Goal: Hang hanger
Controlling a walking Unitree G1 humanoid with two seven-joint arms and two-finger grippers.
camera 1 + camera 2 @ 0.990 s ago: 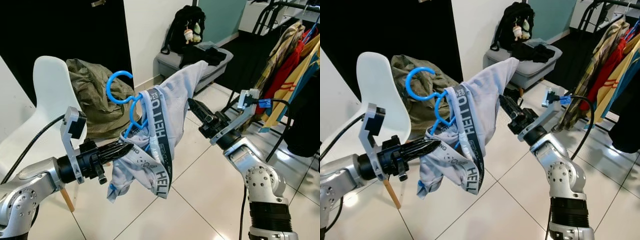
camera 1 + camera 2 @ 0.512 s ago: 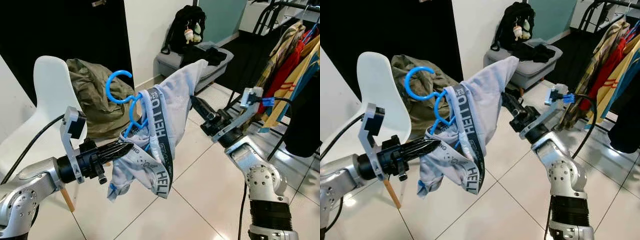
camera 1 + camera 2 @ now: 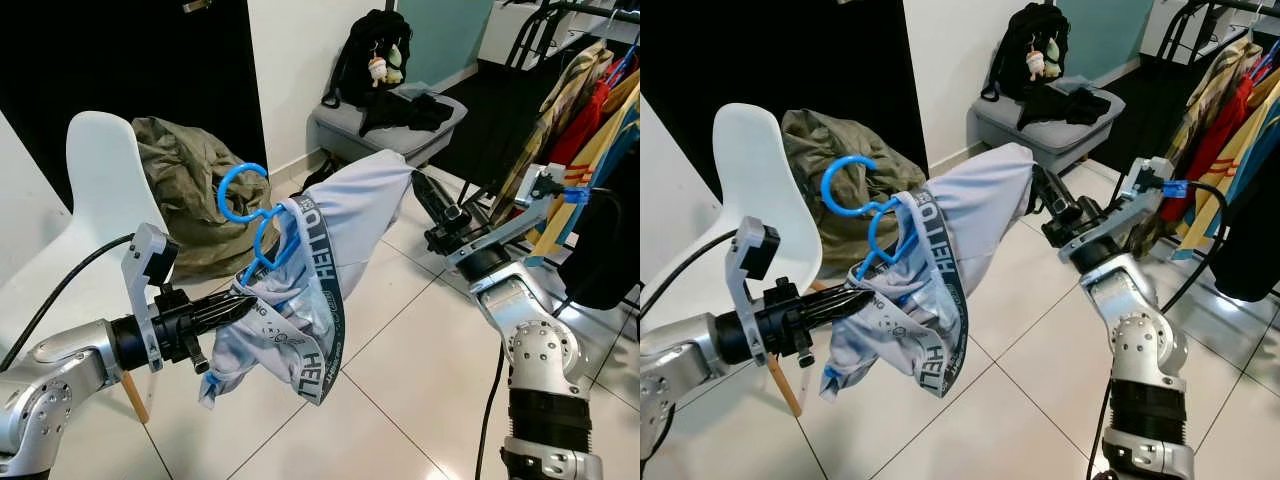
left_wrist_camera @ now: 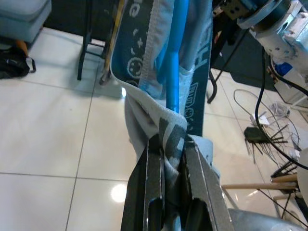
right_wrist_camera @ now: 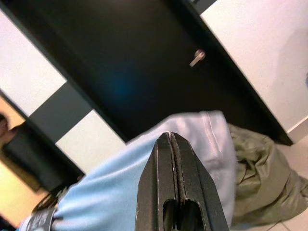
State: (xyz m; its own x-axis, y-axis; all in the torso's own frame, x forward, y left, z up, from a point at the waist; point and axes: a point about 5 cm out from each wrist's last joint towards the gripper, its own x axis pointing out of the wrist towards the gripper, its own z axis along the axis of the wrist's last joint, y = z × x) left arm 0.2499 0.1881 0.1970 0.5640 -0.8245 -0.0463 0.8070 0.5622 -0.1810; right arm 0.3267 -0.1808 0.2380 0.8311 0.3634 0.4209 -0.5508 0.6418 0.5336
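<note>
Hanger (image 3: 250, 215) amid open floor (image 3: 400, 370)

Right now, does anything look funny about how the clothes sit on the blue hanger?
Yes. The grey garment hangs crooked and bunched on the blue hanger. The left gripper pinches one end low while the right gripper holds the other end high, so the printed waistband twists down instead of lying flat.

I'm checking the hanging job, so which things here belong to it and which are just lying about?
Job:
blue hanger
grey shorts on it
left gripper, right gripper, each holding the shorts
clothes rack

Lying about:
white chair
green jacket
grey seat
black backpack
</note>
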